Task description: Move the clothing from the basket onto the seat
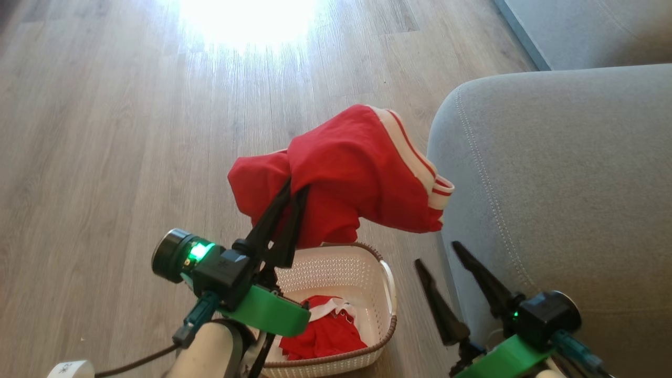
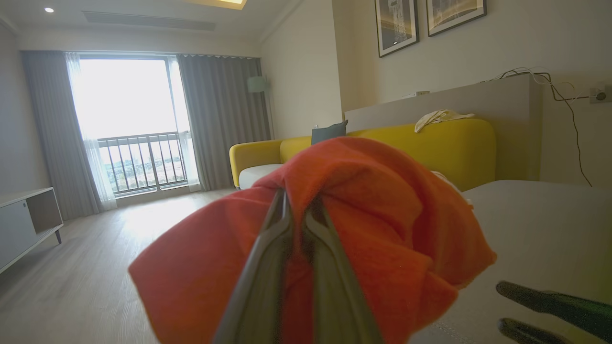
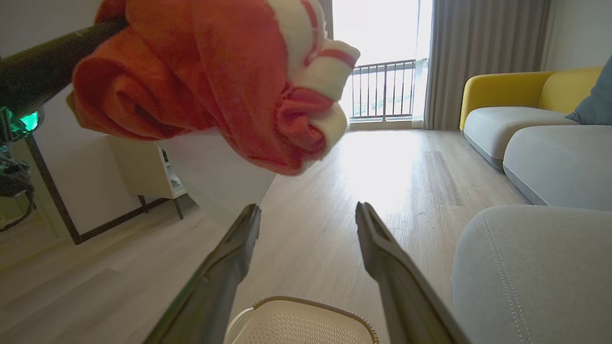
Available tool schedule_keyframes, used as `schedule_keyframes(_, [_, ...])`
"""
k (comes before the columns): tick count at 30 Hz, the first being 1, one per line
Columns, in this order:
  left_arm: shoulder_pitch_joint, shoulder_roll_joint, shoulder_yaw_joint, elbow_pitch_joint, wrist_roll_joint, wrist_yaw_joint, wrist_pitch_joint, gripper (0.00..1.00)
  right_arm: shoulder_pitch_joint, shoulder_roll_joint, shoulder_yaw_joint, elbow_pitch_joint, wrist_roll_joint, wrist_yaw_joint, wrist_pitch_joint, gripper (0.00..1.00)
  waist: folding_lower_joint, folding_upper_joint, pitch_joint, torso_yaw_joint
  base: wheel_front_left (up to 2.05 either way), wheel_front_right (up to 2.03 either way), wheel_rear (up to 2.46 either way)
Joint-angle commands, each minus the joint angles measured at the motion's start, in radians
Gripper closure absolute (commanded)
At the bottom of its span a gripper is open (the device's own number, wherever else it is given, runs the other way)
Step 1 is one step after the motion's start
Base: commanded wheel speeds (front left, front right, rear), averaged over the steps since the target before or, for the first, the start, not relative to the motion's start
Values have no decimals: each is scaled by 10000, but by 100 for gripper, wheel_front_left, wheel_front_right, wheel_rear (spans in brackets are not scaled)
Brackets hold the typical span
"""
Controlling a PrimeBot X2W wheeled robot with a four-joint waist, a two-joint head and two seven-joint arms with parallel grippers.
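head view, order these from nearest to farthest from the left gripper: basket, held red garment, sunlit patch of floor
1. held red garment: pinched in the left gripper itself.
2. basket: just beneath the gripper, on the robot's side.
3. sunlit patch of floor: far ahead, at the view's top edge.

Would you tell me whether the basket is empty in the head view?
No, a red garment with white trim lies inside the basket.
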Motion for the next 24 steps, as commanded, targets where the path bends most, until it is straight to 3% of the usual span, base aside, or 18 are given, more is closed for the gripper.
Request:
schedule_keyframes(1, [-575, -42, 405, -291, 89, 31, -95, 100, -392, -268, 492, -614, 0, 71, -94, 0, 1, 0, 5, -18, 0, 0, 0])
schedule_keyframes(11, [-502, -43, 322, 168, 506, -310, -95, 100, -443, -596, 543, -1655, 185, 71, -94, 0, 1, 0, 18, -97, 0, 0, 0])
schedule_keyframes(24, [-434, 97, -320, 211, 975, -1009, -95, 100, -691, -1107, 133, -1479, 283, 71, -94, 0, 1, 0, 56, -78, 0, 0, 0])
